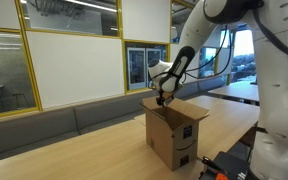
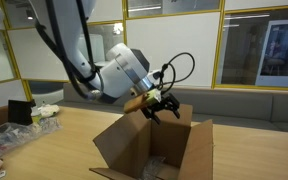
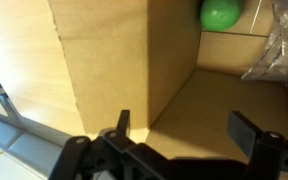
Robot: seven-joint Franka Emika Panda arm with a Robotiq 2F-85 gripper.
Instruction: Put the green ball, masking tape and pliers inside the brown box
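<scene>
Daylight is coming in through tall glass windows (image 1: 239, 50) in an exterior view, washing out the white robot arm (image 1: 279, 90) and leaving the near side of the brown cardboard box (image 1: 174, 130) in soft shade. Both exterior views are looking small and grainy under even, moderately bright room light. In the wrist view the black two-fingered gripper (image 3: 184, 128) is showing dark and blurred close to the lens, the small bright green ball (image 3: 220, 12) is looking soft-edged, and crumpled clear plastic (image 3: 279, 50) is catching a pale glint.

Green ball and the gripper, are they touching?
Apart. The wrist view shows the green ball deep in the box, bare cardboard between it and the open gripper.
</scene>
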